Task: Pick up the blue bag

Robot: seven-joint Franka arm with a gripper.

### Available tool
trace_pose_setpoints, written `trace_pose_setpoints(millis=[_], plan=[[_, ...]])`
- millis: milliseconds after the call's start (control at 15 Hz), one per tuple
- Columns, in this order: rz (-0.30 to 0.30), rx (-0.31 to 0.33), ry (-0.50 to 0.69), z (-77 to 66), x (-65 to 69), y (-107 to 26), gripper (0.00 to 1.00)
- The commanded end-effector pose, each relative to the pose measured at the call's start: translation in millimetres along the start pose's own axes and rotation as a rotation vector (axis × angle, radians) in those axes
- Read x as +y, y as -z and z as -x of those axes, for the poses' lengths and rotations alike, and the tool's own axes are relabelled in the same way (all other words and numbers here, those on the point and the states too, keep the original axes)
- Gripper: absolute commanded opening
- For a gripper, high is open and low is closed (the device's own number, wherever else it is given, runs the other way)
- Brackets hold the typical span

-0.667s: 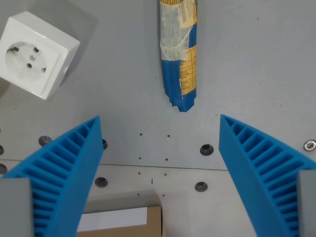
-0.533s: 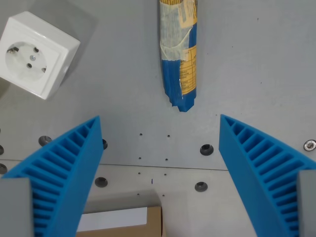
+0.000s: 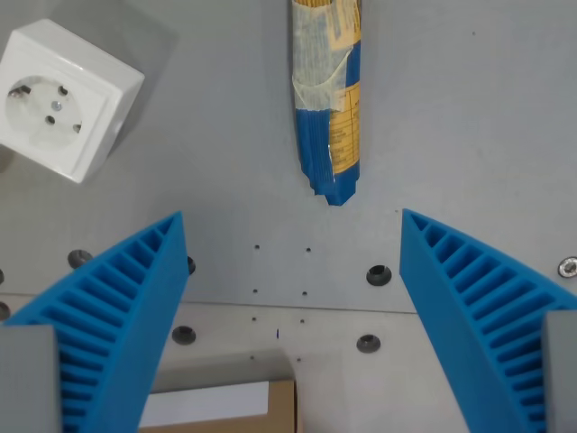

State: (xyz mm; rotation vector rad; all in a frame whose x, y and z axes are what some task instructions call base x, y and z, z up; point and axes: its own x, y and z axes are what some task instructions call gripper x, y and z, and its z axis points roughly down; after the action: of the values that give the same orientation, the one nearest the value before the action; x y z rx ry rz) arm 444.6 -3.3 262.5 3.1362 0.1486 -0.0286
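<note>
Grey metal table (image 3: 469, 117) fills the wrist view, dotted with small holes and dark screw heads, a seam crossing low. Up at twelve o'clock lies the blue bag (image 3: 327, 99), long and narrow, yellow label showing, clear of the gripper (image 3: 290, 271), whose blue ribbed fingers (image 3: 117, 316) stand spread wide, empty. White socket (image 3: 63, 99) sits at ten o'clock; cardboard box (image 3: 225, 406) at six.

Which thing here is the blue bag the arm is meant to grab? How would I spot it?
Start on the grey metal tabletop and look top centre: the long, narrow blue and yellow plastic bag lies there, running off the top edge. Its neighbour, the white square wall socket at the wrist view's left, is boxy and plain.
</note>
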Motion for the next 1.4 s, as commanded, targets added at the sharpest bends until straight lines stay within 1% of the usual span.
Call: trace_pose_setpoints(millis=[67,600,933,1267,1400], plan=[[-0.002,0.041,-0.008,-6.8,5.2,-18.9,1.00],[-0.011,0.038,0.003,-21.5,17.3,-58.3,1.00],[-0.015,0.038,0.000,-28.3,21.4,-83.2,1.00],[-0.020,0.038,0.002,-31.1,22.2,-107.4,1.00],[-0.021,0.039,0.002,-27.4,20.9,-117.5,1.00]])
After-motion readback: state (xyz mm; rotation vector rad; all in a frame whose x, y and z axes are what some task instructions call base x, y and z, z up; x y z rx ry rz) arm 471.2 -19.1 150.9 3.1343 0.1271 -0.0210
